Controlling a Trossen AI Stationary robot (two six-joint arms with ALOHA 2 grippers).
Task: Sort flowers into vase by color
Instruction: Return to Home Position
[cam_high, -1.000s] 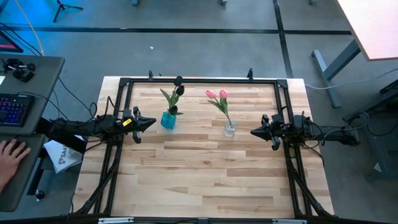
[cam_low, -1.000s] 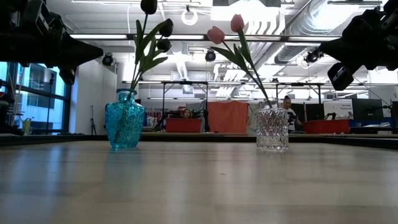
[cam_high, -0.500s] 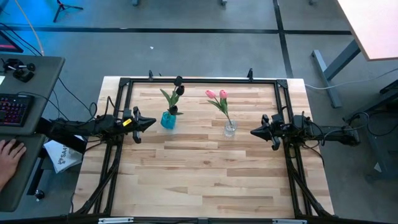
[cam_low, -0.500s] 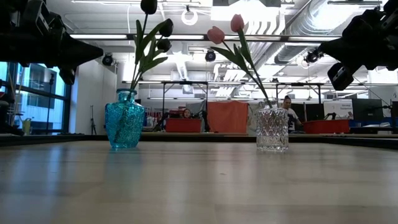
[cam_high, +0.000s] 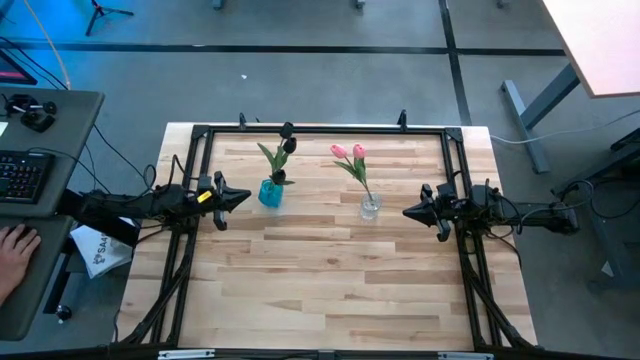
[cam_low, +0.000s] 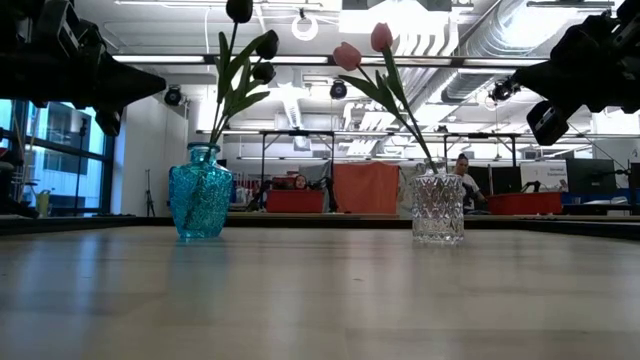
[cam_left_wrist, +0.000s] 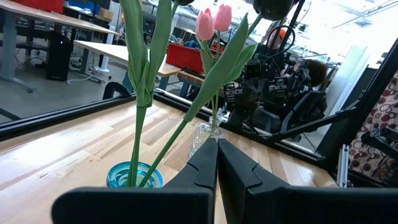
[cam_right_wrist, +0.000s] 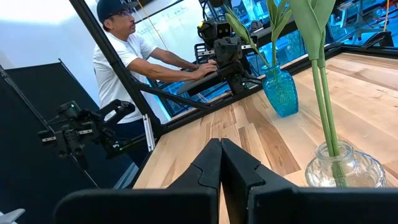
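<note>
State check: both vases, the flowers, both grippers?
blue vase: upright, holding three dark flowers
transparent vase: upright, holding both pink flowers
dark flowers: stems in blue vase, leaning
pink flowers: stems in transparent vase, leaning
left gripper: shut, empty, raised at table's left
right gripper: shut, empty, raised at table's right

Left vase (cam_high: 269, 193) beside right vase (cam_high: 370, 208) on table (cam_high: 320, 270) (three flowers (cam_high: 358, 152) in left, two in right).

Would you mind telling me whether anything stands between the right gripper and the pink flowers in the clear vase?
Nothing visible does. Only bare tabletop lies between the right gripper, jaws shut, and the clear vase holding the pink flowers. The blue vase stands beyond it.
</note>
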